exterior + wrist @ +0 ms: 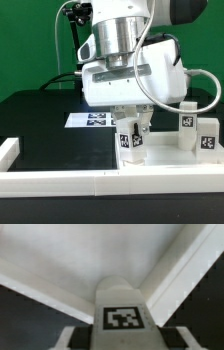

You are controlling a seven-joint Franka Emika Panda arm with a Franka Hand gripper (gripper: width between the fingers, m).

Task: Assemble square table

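Tabletop [160, 165] sits directly under my gripper [135, 135], in the corner of the rail [60, 182]. Fingers are clamped on a leg [122, 308], held upright over a panel corner; two more legs [186, 128] stand beyond it on the panel. I read this as leg insertion. Next move is to open the fingers and let go of the leg.

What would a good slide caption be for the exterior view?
Robot gripper holds a tagged white leg upright over the square tabletop panel; two more legs stand at the exterior view's right.
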